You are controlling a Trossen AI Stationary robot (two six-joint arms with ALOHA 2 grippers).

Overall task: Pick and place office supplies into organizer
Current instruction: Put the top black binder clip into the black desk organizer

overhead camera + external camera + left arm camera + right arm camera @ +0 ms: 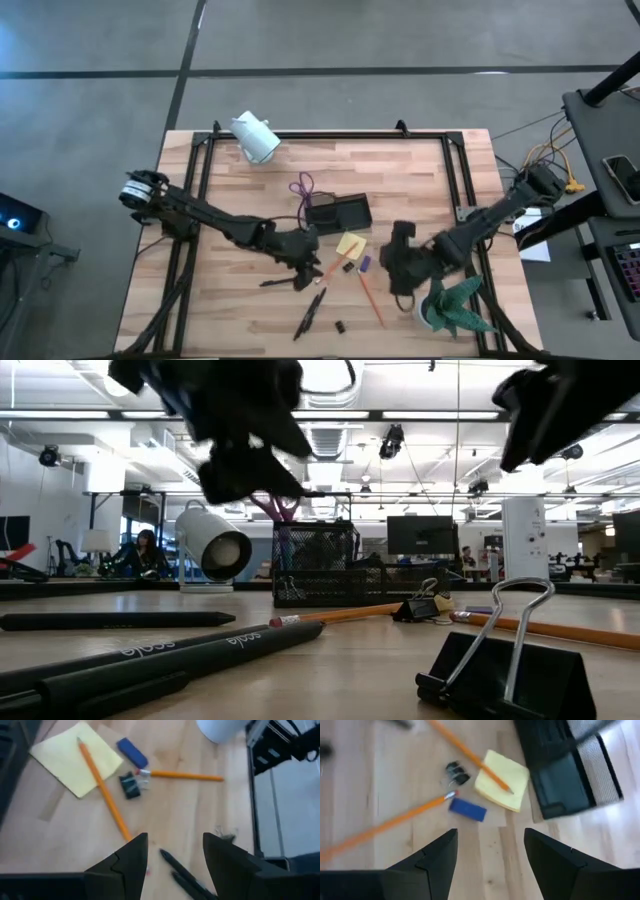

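High view: left gripper [305, 262] low over the table's middle, just front-left of the yellow sticky-note pad [349, 245], fingers parted, nothing between them. Left wrist view: both dark fingers [131, 865] spread, a black pen [182, 872] lying on the wood in the gap, not pinched; one orange pencil [103, 792] slanting across the pad's corner toward the fingers, a second orange pencil [185, 776] beyond, a small black binder clip [130, 786] and a blue eraser [132, 753] near both. Right gripper [398, 262] just right of the pad, jaws wide apart, empty (right wrist view: eraser, clip, pencils and pad ahead of it, organizer [570, 775] past the pad). Organizer [338, 213] sitting behind the pad, apart from both grippers, purple-handled scissors [302, 187] at its back-left corner. More pens [310, 312] lying toward the front edge, a small black piece [340, 326] beside them. Surface: light butcher-block table [220, 310] with black frame rails; white cylindrical camera [256, 137] at the back, green plant [455, 305] front right. Low view: open office behind, ceiling lights, monitors, a seated person [143, 552] far left.
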